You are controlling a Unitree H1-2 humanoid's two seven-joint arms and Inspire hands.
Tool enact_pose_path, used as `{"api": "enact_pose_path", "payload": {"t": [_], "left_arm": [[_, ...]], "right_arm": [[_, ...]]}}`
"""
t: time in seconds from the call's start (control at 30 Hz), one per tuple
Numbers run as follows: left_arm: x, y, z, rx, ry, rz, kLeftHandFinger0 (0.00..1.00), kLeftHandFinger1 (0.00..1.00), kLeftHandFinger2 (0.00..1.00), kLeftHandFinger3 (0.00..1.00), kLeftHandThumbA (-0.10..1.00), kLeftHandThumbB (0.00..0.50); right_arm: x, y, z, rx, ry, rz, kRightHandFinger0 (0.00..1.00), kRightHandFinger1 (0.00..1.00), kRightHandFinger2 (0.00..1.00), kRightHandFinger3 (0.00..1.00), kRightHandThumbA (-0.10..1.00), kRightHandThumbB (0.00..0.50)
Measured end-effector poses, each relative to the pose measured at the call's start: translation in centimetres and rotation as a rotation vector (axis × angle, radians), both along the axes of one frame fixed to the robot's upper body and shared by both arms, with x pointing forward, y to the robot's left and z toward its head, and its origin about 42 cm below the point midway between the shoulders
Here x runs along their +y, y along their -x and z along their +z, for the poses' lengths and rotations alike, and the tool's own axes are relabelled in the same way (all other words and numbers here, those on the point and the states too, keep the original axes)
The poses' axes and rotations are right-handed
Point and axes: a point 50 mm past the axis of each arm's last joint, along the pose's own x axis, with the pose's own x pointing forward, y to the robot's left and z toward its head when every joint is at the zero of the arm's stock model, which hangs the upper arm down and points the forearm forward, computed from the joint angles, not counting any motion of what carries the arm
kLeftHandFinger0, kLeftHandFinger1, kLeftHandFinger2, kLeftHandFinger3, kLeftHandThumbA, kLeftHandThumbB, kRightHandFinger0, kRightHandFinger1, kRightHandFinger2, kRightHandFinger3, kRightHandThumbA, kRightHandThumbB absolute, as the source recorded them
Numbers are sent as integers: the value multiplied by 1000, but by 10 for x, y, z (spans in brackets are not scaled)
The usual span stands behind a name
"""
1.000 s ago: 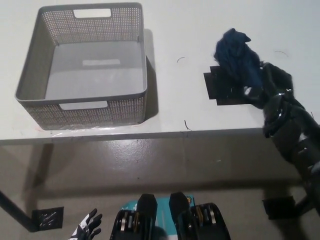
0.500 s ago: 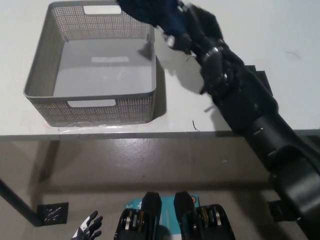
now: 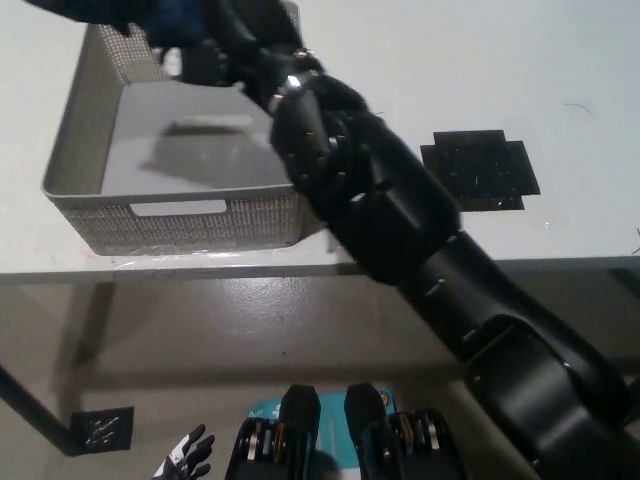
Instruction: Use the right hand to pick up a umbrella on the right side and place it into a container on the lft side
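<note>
At the upper left of the frame, the right hand (image 3: pixel 215 55) hangs over the basket (image 3: pixel 75 125), fingers closed around the umbrella (image 3: pixel 150 15), a dark blue bundle partly cut off by the top edge. Pickup and carry appear done; release into the basket remains, and the basket floor looks bare. The black forearm crosses the basket's right wall, so I judge a straight drop safer than a sideways move. A black mat (image 3: pixel 480 170) lies at right on the table (image 3: pixel 420 60). The left hand (image 3: pixel 190 458) rests at lower left, fingers spread.
</note>
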Motion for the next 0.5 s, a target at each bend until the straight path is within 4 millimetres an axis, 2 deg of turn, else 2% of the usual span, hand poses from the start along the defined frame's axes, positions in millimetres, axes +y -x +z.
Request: {"api": "enact_pose_path", "payload": {"t": [0.07, 0.13, 0.17, 0.2, 0.23, 0.33, 0.37, 0.43, 0.47, 0.5], "left_arm": [[-1, 0, 0, 0, 0, -4, 1000, 1000, 1000, 1000, 1000, 1], [-2, 0, 0, 1, 1, -10, 1000, 1000, 1000, 1000, 1000, 0], [-3, 0, 0, 2, 2, -12, 1000, 1000, 1000, 1000, 1000, 0], [-3, 0, -1, 2, 2, -14, 1000, 1000, 1000, 1000, 1000, 0], [-4, 1, -1, 3, 1, -16, 1000, 1000, 1000, 1000, 1000, 0], [-7, 1, 3, -10, 5, -27, 1000, 1000, 1000, 1000, 1000, 6], [-7, 1, 5, -16, 6, -30, 1000, 1000, 1000, 1000, 1000, 14], [-8, 1, 7, -22, 5, -33, 1000, 1000, 1000, 1000, 1000, 17], [-8, 1, 8, -24, 5, -34, 1000, 1000, 1000, 1000, 1000, 17], [-8, 1, 8, -26, 4, -35, 1000, 1000, 1000, 1000, 1000, 16]], "right_arm": [[13, 0, 3, 13, 23, 0, 0, 230, 727, 789, -100, 201], [26, -2, 3, 31, 56, -7, 0, 241, 735, 741, -100, 213], [31, -2, 0, 44, 71, -10, 0, 179, 664, 632, -100, 235], [35, -3, -4, 58, 86, -15, 0, 128, 618, 570, -100, 243], [40, -4, -7, 74, 103, -19, 0, 120, 617, 558, -100, 242], [49, -10, -31, 151, 164, -55, 0, 119, 655, 612, -100, 236], [51, -11, -41, 178, 181, -64, 3, 198, 697, 629, -100, 243], [51, -12, -57, 219, 205, -77, 0, 147, 627, 568, -100, 246], [50, -13, -62, 231, 211, -82, 138, 356, 851, 838, 46, 237], [49, -14, -67, 245, 218, -90, 621, 1000, 1000, 1000, 645, 252]]}}
